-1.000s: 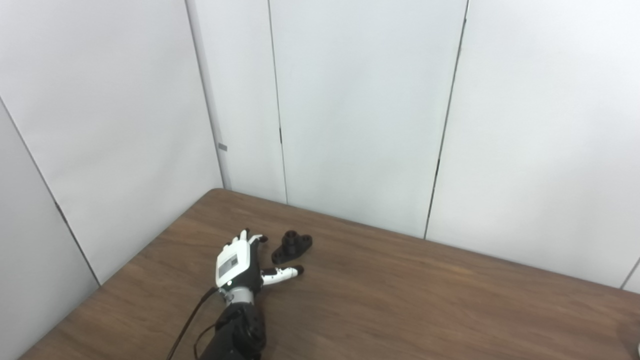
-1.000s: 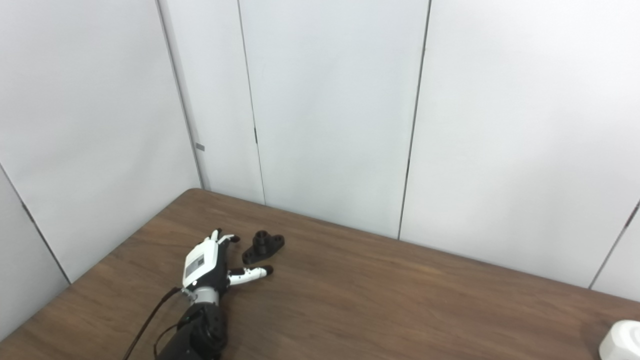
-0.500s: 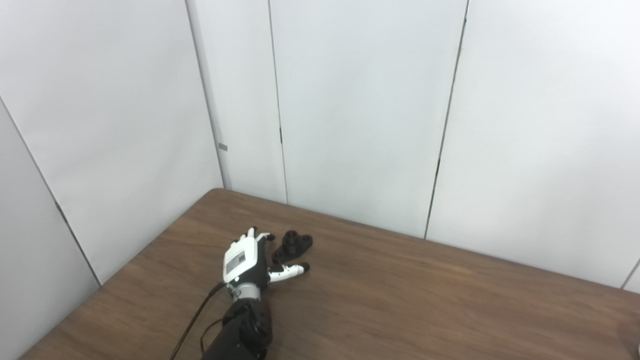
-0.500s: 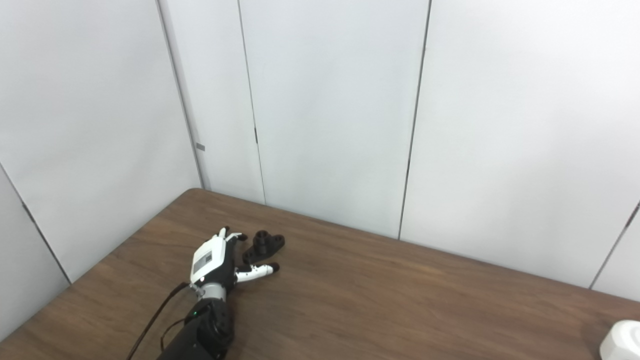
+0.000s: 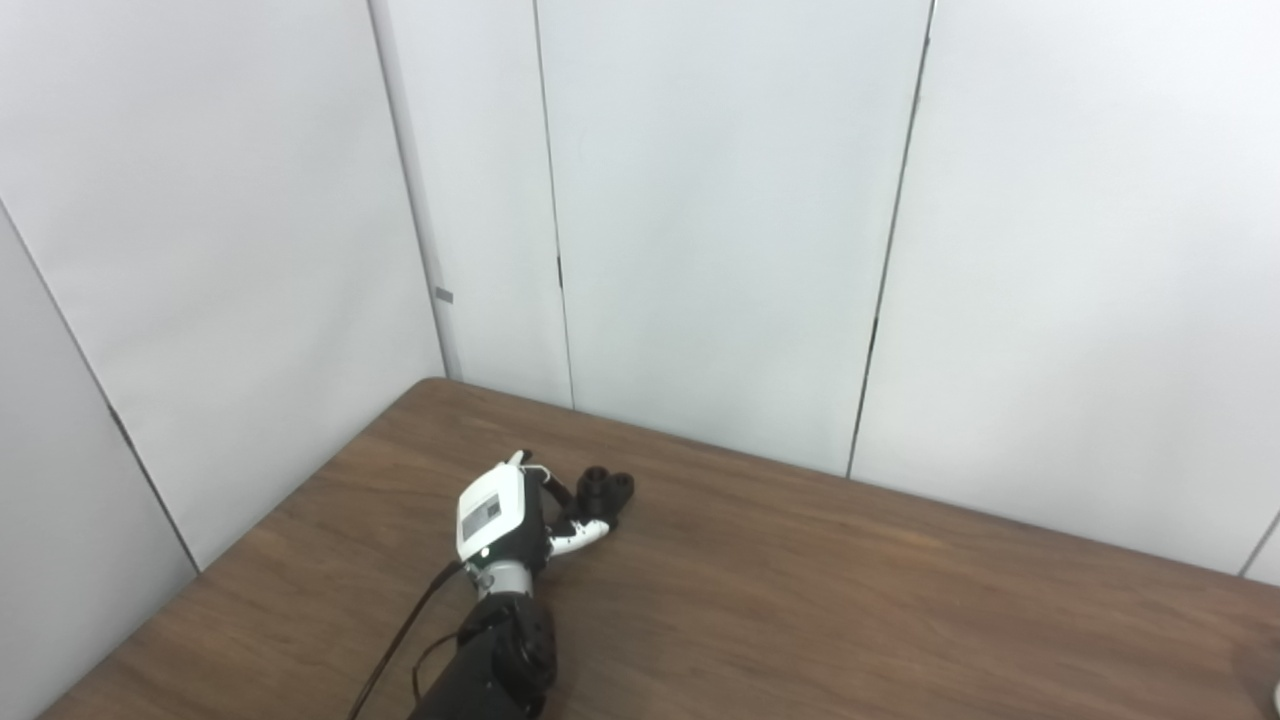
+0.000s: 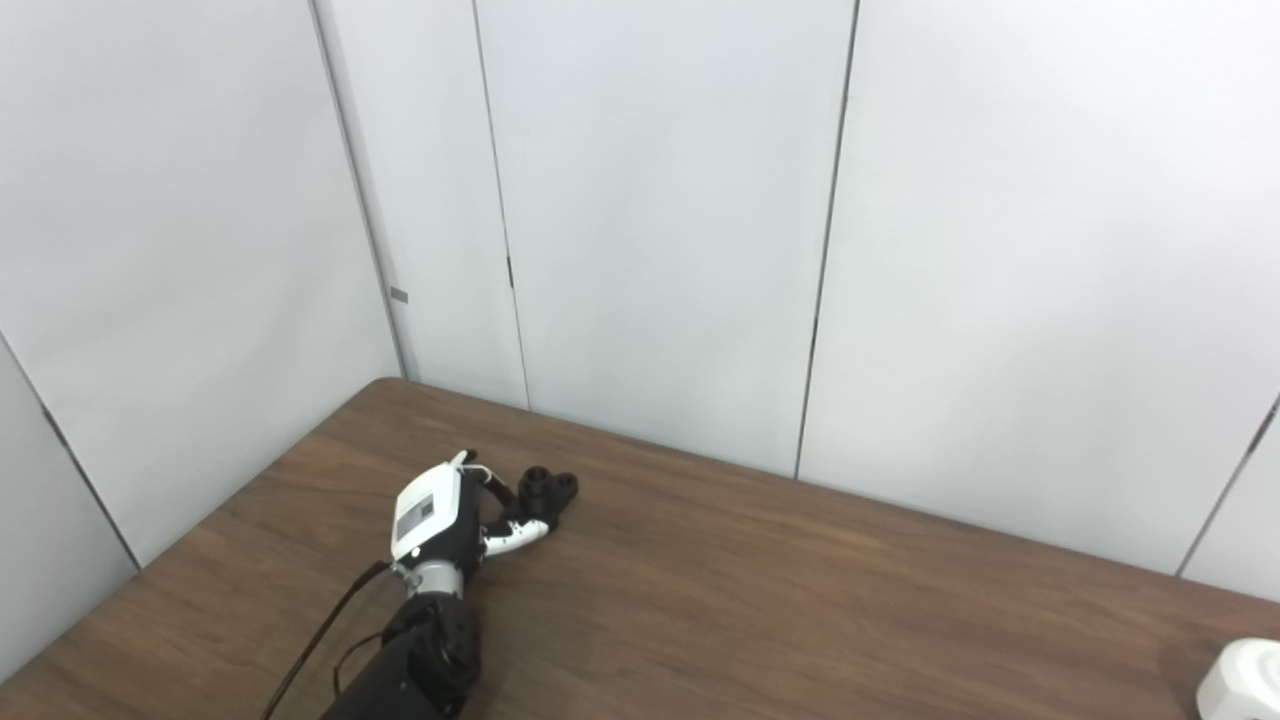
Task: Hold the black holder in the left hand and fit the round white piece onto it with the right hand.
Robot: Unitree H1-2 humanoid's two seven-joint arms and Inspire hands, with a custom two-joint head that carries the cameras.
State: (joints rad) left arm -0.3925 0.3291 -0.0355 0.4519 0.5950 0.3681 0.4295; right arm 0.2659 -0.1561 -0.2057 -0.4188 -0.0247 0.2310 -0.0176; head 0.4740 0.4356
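We have our left hand (image 5: 500, 515) curled around the black holder (image 5: 603, 489) near the table's (image 6: 800, 600) far left corner, seemingly gripping it, so we judge lifting it comes next, then fetching the round white piece (image 6: 1240, 682) lying far right.

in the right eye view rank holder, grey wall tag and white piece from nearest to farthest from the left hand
1. Holder: in the fingers of the left hand, at its right.
2. Grey wall tag: on the wall above the hand, behind the table corner.
3. White piece: far right, at the picture's bottom corner.
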